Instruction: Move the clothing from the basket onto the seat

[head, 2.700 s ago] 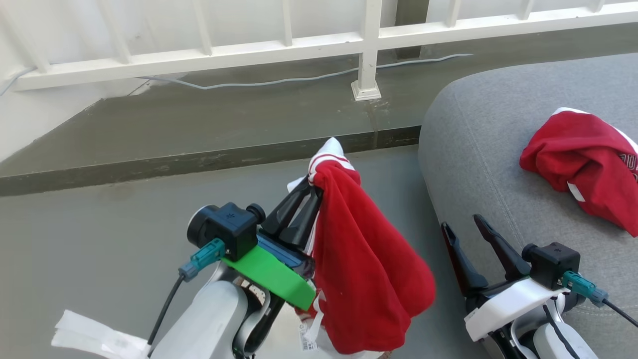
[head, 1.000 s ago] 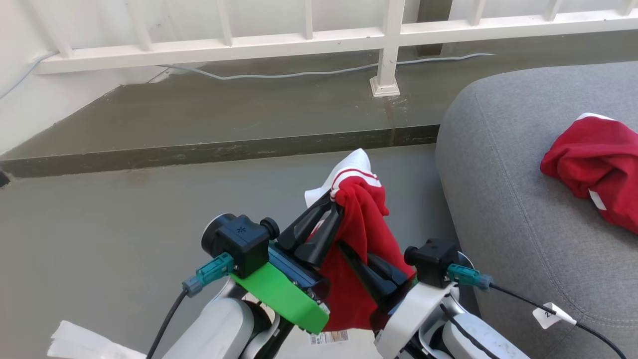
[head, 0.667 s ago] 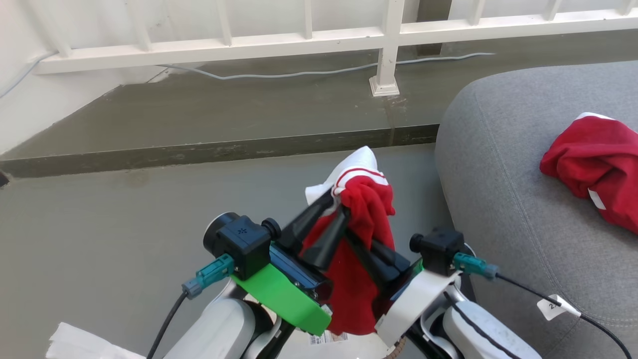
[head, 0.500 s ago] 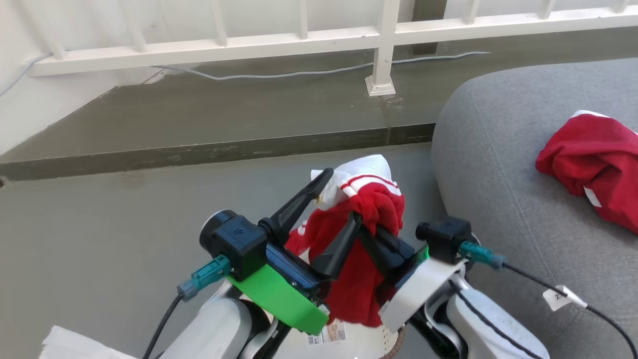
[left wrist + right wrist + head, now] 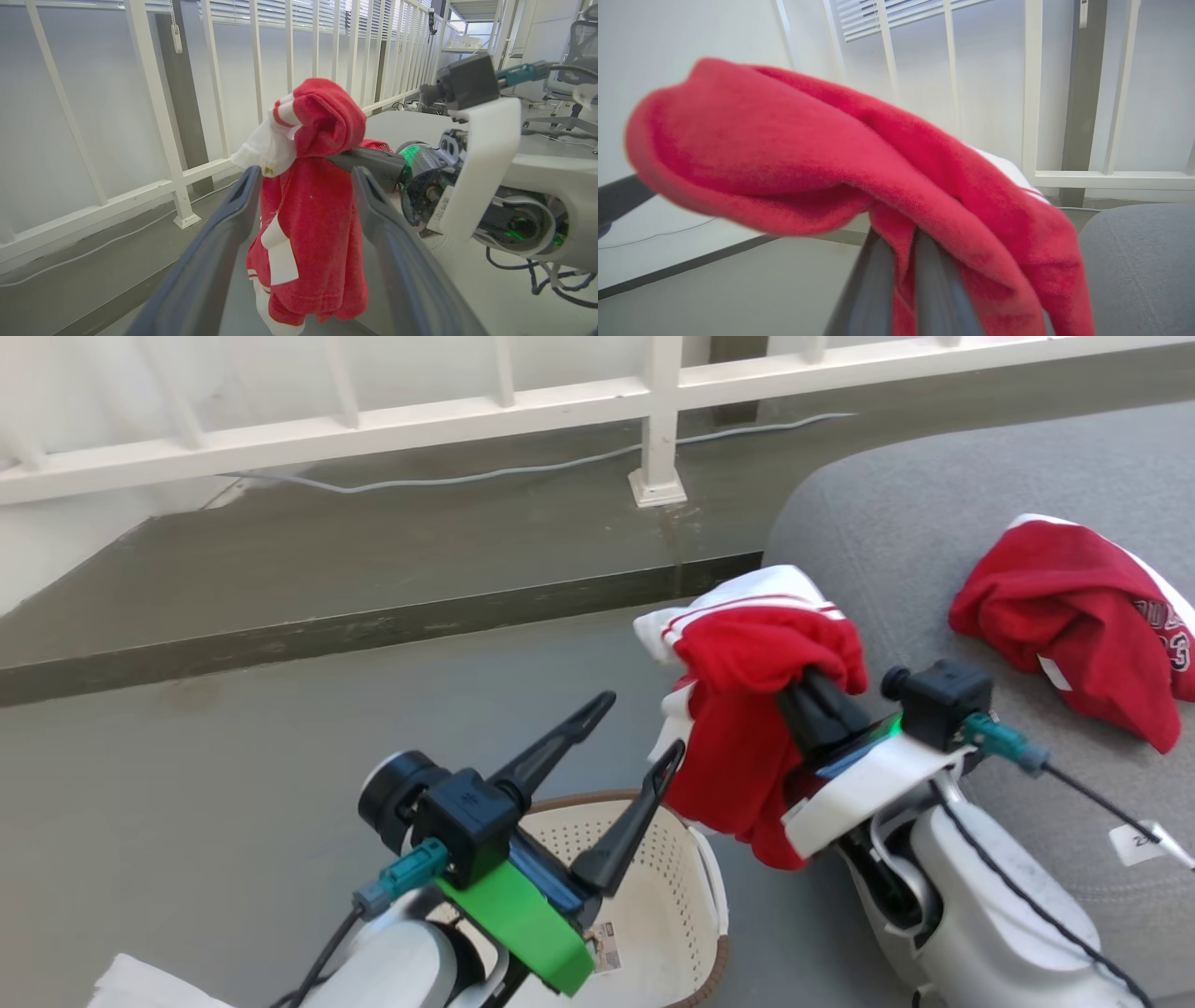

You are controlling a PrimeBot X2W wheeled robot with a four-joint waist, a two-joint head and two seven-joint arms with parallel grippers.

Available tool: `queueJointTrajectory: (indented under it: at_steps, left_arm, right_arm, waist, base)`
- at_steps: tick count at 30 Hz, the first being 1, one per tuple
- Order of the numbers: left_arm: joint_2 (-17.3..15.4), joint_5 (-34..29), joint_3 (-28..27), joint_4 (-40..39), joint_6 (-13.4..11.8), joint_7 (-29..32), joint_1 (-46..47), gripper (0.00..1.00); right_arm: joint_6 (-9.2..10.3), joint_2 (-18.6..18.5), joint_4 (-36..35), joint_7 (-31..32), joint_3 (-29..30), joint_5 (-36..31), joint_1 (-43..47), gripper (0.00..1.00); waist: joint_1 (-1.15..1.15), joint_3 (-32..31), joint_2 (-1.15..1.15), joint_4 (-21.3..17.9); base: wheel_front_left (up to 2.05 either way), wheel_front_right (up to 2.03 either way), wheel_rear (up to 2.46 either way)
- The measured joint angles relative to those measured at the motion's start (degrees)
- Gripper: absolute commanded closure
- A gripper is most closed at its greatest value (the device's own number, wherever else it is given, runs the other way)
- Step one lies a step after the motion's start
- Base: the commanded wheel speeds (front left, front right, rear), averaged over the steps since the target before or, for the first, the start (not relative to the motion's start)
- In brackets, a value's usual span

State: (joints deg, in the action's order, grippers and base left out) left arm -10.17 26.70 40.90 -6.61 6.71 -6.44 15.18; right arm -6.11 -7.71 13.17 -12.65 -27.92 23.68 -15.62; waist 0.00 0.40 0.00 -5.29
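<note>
A red garment with white trim hangs from my right gripper, which is shut on it just left of the grey seat. The fabric drapes over the closed fingers and hides their tips. My left gripper is open with nothing between its fingers, above the cream basket. In the left wrist view the garment hangs just beyond the spread fingers. Another red piece of clothing lies crumpled on the seat.
A white railing and a grey cable run along the raised ledge behind. White paper lies on the floor at lower left. An office chair stands far off.
My left gripper opened and let go of the garment. The right gripper, shut on it, carried it up and right toward the seat. More of the basket has come into the head view.
</note>
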Motion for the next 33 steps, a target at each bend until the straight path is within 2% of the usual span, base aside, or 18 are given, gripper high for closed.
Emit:
queueJointTrajectory:
  at_steps: [4,14,24,31,33]
  left_arm:
    - [-0.5,-0.1,0.7,0.0,0.0,1.1,-1.4,0.0]
    - [-1.8,-0.4,1.7,-1.4,-0.7,2.9,-3.3,0.0]
    - [-2.3,-2.0,1.9,-3.3,-1.2,4.5,-3.4,0.0]
    - [-3.3,-3.0,1.9,-3.9,-1.5,5.7,-3.1,0.0]
    - [-3.3,-3.4,1.9,-4.2,-1.5,5.9,-2.9,0.0]
  right_arm:
    - [0.27,-1.0,0.1,-0.5,1.7,0.0,-0.7,1.0]
    - [2.43,-3.4,0.2,-0.9,6.0,0.0,-1.6,1.0]
    - [3.71,-3.6,0.1,-1.0,9.5,1.1,-1.6,1.0]
    - [3.8,-3.6,0.1,-1.5,12.4,1.8,-1.8,1.0]
    - [4.45,-3.6,0.0,-1.5,13.3,1.9,-2.3,1.0]
  waist:
    - [0.0,0.3,0.0,-1.5]
    - [0.0,1.5,0.0,-6.3]
    - [0.0,4.3,0.0,-11.9]
    - [0.0,7.0,0.0,-15.5]
    - [0.0,7.9,0.0,-16.3]
  base:
    - [0.0,0.0,0.0]
    - [0.0,0.0,0.0]
    - [0.0,0.0,0.0]
    - [0.0,0.0,0.0]
    - [0.0,0.0,0.0]
